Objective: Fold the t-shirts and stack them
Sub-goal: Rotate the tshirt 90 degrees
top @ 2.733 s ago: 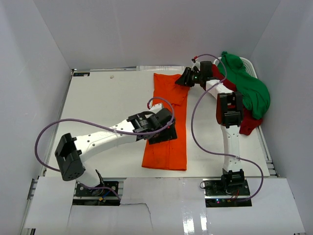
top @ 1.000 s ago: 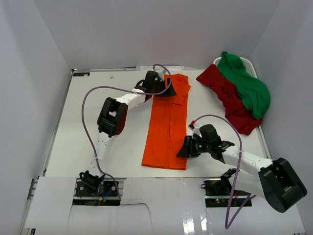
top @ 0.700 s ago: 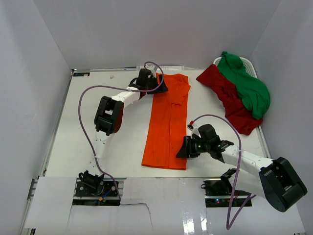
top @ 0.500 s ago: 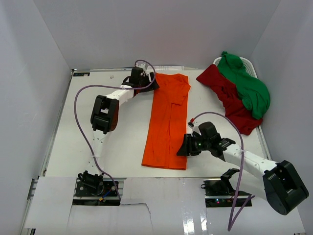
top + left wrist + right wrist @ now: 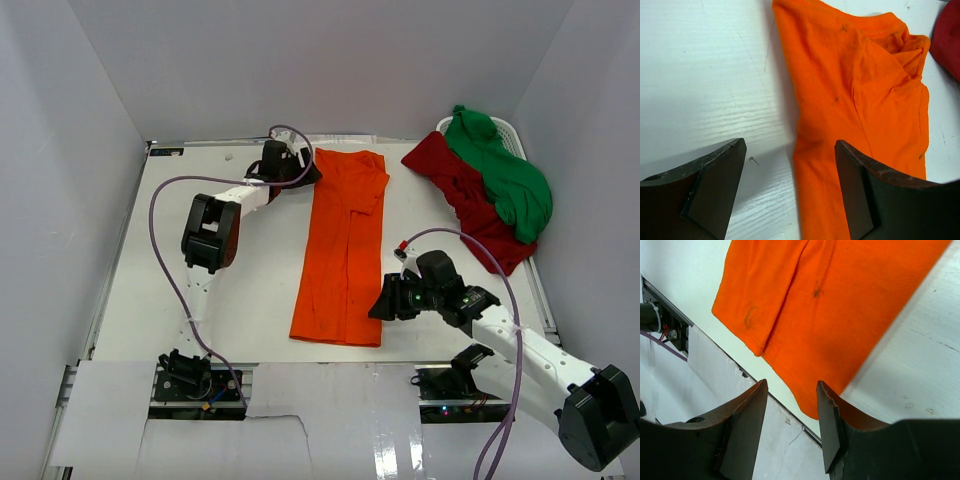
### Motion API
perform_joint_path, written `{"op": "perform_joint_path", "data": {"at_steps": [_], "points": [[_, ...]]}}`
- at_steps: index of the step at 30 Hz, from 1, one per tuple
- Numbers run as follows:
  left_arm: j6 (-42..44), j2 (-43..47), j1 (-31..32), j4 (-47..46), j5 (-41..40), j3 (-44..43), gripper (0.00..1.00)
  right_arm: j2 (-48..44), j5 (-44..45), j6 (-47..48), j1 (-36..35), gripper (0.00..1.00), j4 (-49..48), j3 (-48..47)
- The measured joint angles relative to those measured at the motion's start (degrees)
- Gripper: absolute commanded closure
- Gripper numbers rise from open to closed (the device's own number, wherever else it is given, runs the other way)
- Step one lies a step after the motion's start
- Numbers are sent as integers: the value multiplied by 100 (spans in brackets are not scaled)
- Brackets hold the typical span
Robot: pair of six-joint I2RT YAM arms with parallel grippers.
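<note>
The orange t-shirt (image 5: 342, 250) lies on the table as a long strip folded lengthwise, collar end at the back. My left gripper (image 5: 308, 172) hovers open at its back left corner. In the left wrist view the shirt's left edge (image 5: 850, 90) runs between the spread jaws of that gripper (image 5: 790, 145). My right gripper (image 5: 380, 306) is open beside the shirt's front right corner. In the right wrist view the hem (image 5: 830, 315) lies under the parted jaws of this gripper (image 5: 791, 385), which grip nothing. The dark red t-shirt (image 5: 470, 205) and green t-shirt (image 5: 510, 185) lie heaped at the back right.
A white basket (image 5: 512, 132) stands under the heap at the back right. White walls close in the table (image 5: 220, 280) on three sides. The table's front edge and a dark rail (image 5: 670, 315) run just past the shirt's hem. Purple cables trail from both arms.
My left gripper has moved back and down from over the middle to the shirt's back left corner. My right arm has shifted far toward the front and its jaws have widened a little.
</note>
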State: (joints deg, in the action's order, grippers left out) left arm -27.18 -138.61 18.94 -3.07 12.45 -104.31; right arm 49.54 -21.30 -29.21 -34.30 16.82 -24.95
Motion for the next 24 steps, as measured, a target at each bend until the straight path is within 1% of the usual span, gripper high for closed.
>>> {"op": "perform_joint_path", "data": {"at_steps": [6,12,20,24], "points": [[-138,214,11,-251,87,411,17,105,-7,-17,0,50,-20,74],[-289,223,31,-516,678,422,19,160,-9,-17,0,50,-26,136],[-446,275,160,-942,1102,525,21,212,-48,-24,0,50,-87,264],[-509,195,221,-955,1425,356,22,271,-74,-24,0,50,-109,273]]}}
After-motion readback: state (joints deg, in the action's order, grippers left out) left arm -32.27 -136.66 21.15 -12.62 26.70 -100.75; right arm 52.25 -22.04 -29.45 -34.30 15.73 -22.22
